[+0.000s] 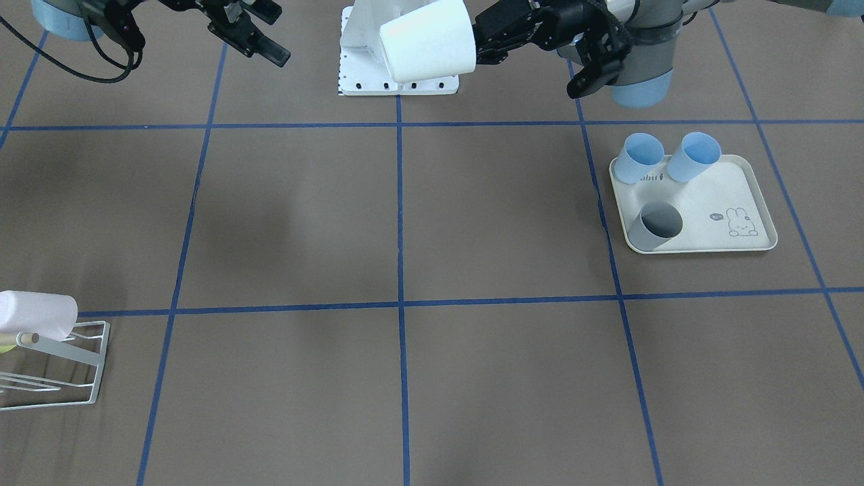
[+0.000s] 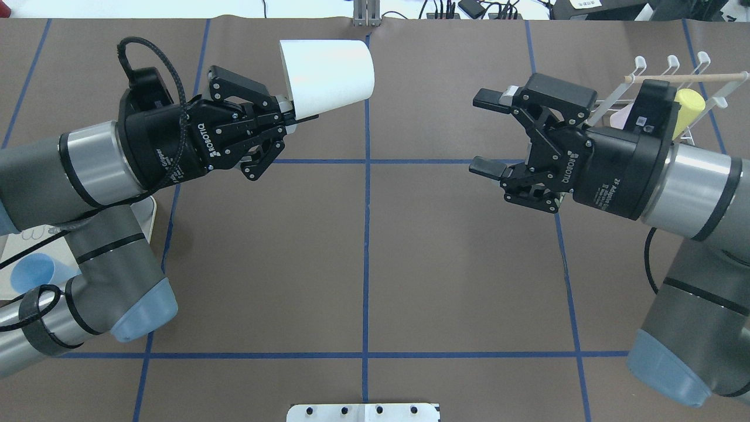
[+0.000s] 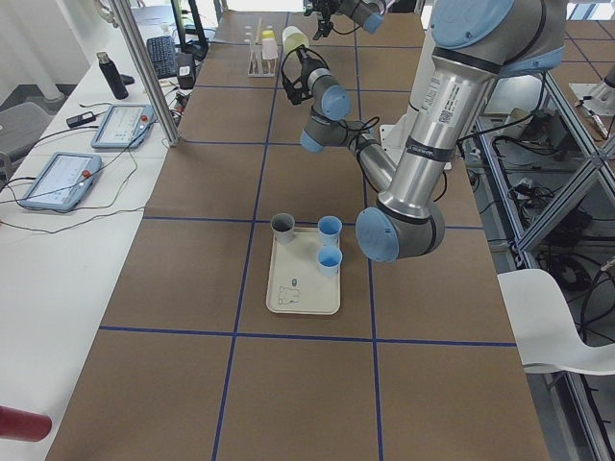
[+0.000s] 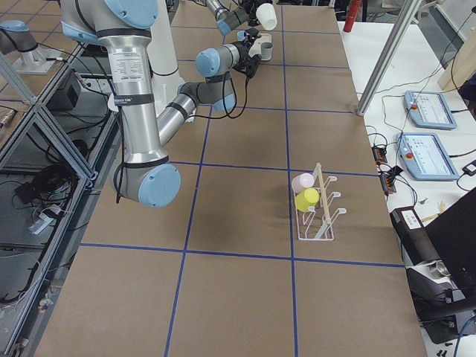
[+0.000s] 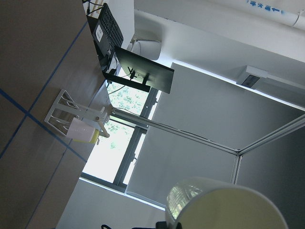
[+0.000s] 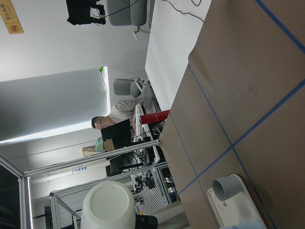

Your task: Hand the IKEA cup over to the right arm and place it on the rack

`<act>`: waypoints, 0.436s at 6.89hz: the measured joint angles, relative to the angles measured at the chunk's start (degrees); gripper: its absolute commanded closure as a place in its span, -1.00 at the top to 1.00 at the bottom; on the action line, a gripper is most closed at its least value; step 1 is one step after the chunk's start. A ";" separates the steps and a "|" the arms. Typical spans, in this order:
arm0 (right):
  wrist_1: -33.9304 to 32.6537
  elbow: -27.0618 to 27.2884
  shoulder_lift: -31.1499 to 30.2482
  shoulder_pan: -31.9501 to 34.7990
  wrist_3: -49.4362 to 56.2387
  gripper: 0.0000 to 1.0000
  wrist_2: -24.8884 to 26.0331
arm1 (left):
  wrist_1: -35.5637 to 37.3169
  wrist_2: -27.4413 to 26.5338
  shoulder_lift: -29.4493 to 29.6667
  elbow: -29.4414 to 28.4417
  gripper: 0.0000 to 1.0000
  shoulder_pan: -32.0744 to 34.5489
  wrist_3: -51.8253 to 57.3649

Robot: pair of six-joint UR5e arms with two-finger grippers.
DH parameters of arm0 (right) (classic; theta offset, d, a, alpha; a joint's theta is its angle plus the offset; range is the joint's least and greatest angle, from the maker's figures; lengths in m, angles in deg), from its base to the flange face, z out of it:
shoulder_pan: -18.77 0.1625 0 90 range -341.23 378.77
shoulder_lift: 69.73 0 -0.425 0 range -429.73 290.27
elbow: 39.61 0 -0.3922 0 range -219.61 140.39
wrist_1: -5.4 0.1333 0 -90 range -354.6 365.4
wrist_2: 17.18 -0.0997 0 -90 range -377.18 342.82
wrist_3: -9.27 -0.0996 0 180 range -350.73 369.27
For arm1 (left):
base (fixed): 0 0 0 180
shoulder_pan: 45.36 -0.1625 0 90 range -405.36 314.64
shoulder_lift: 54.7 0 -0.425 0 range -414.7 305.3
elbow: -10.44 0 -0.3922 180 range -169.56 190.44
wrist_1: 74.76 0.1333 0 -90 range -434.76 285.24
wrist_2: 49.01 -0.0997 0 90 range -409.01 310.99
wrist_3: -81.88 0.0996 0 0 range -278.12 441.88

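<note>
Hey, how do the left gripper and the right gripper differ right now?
The left gripper is shut on the white cup, gripping its wide end, while the right gripper is open with nothing between its fingers. The left gripper's cup lies sideways, its base pointing toward the right gripper, which stands apart from it. Both are raised above the table and face each other across its middle.

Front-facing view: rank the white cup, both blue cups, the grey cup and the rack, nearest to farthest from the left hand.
1. white cup, gripped by the left hand, raised at the robot's side.
2. inner blue cup and outer blue cup, at the tray's robot-side edge; too close to call.
3. grey cup, tray's operator-side corner.
4. rack, far across, view's lower left.
</note>
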 measured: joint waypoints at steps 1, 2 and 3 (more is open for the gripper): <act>-0.13 -0.35 1.42 -1.61 -0.26 1.00 0.28 | 0.03 -0.05 -0.14 0.21 -1.00 -0.48 -0.79; -0.22 -0.58 2.81 -2.76 -0.73 1.00 0.76 | 0.19 -0.05 -0.41 0.90 -1.00 -0.69 -1.10; -0.26 -0.81 3.96 -3.54 -1.06 1.00 1.23 | 0.52 -0.06 -0.57 1.72 -1.00 -1.19 -1.18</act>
